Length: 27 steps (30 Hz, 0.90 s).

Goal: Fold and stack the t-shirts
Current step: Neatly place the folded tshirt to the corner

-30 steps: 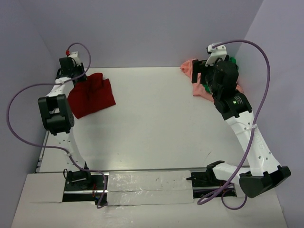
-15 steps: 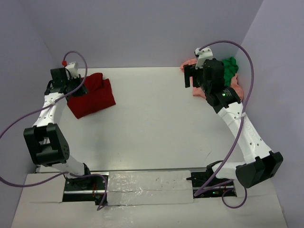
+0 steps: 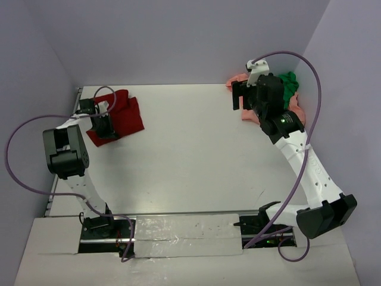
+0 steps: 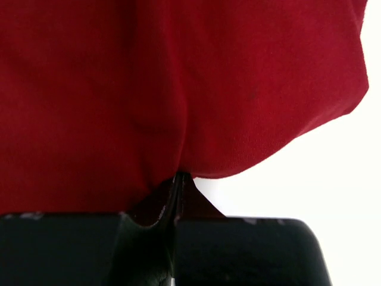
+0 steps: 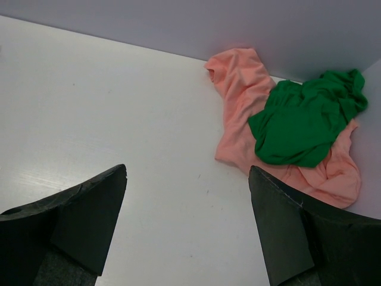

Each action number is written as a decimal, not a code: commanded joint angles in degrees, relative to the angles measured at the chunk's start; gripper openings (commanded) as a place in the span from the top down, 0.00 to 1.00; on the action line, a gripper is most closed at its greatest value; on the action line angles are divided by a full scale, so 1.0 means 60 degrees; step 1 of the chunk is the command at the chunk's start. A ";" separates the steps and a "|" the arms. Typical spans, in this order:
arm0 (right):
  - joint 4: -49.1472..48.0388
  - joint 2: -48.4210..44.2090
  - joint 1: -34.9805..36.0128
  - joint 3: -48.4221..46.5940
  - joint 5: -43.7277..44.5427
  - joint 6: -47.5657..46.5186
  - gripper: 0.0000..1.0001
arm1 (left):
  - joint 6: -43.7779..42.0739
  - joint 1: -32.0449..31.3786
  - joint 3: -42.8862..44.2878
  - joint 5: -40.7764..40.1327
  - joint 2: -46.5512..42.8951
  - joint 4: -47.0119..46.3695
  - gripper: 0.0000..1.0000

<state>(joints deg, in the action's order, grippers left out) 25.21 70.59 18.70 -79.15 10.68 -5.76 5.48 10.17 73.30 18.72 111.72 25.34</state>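
Left gripper [image 4: 177,183] tight on red t-shirt [image 4: 178,83]

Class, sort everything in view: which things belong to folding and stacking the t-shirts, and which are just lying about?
Job:
dark red cloth t-shirt
bright green cloth t-shirt
salmon-pink cloth t-shirt

Lying about:
silver tape strip
purple cables

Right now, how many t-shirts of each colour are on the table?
dark red t-shirt: 1
green t-shirt: 1
salmon-pink t-shirt: 1
Total: 3
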 commanded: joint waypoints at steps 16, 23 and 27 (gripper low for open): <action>-0.0276 -0.0427 -0.0055 -0.0153 0.0125 -0.0007 0.10 | 0.0332 0.0384 0.5332 -0.1275 0.3587 -0.0343 1.00; -0.0188 -0.0047 -0.0069 -0.0094 -0.0387 0.0022 0.10 | 0.0260 0.0370 0.2948 0.0320 0.1308 -0.0708 0.70; -0.0042 0.0436 -0.0069 -0.0138 -0.1338 -0.0066 0.09 | -0.0048 0.0355 0.1746 0.1785 -0.0438 -0.0416 0.37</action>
<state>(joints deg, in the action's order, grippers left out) 25.21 71.07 18.70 -79.15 7.31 -5.85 6.61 12.32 85.95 21.23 118.96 21.85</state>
